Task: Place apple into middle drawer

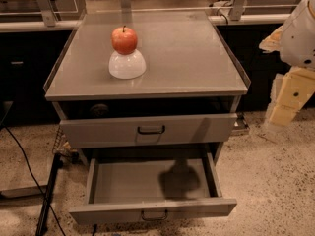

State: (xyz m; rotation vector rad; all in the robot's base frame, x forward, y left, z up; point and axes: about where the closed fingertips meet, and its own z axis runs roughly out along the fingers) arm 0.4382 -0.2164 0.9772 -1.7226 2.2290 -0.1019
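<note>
Hanging at the right edge of the frame, the hand (pixel 288 102) is showing as pale blocky parts beside the bench (pixel 197 58); I cannot tell whether it is open or closed. The apple (pixel 124 40) is sitting well apart from it, up and to the left, on the bench top, touching the white bowl (pixel 127 65) just below it in the frame. The middle drawer (pixel 152 208) is standing pulled open at the bottom of the frame, holding only a shadow.
</note>
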